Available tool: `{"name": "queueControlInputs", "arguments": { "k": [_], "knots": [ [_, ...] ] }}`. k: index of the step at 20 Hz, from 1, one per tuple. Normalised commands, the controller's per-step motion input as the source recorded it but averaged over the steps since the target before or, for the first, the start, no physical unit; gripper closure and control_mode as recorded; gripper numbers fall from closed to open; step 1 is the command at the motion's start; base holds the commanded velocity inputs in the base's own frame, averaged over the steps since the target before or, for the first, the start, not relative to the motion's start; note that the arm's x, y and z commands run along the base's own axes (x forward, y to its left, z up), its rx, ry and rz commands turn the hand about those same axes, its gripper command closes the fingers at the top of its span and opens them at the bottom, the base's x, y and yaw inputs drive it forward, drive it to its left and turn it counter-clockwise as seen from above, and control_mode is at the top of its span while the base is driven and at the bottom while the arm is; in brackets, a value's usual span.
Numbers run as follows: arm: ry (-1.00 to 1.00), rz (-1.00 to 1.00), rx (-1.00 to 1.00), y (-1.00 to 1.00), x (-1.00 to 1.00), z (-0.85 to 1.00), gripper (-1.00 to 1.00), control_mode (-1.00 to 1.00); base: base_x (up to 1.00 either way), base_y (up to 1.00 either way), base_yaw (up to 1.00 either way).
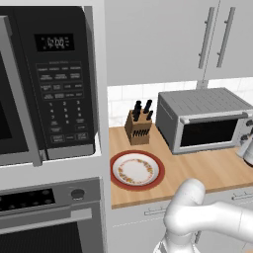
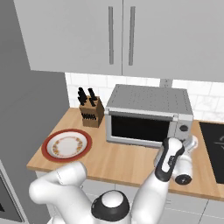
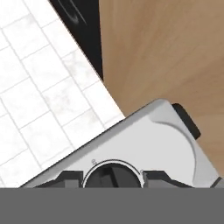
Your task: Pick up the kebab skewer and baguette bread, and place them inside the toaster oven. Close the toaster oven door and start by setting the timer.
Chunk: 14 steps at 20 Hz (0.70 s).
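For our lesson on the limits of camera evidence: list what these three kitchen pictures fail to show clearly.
- Toaster oven contents: its dark door glass hides the inside in both base views.
- Hand: in the hand view the fingertips sit against the timer knob at the bottom edge; open or shut is unclear.
- In the right base view, the arm covers the lower right of the oven front.

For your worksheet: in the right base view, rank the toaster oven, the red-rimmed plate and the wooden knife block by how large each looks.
1. The boxy grey metal toaster oven, clearly largest.
2. The round red-rimmed plate.
3. The small wooden knife block with black handles.

The plate lies nearer the camera, which may exaggerate it.
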Motion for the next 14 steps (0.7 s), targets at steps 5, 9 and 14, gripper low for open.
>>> {"name": "queueControlInputs", "arguments": {
  "k": [5, 9, 14],
  "knots": [
    [0.00, -0.04, 0.34, 0.02, 0.00, 0.07, 1.00, -1.00, 0.00, 0.00, 0.00],
    [0.00, -0.04, 0.37, 0.04, 0.00, 0.06, 1.00, -1.00, 0.00, 0.00, 0.00],
    [0.00, -0.05, 0.40, 0.03, 0.00, 0.09, 1.00, -1.00, 0.00, 0.00, 0.00]
  ]
}}
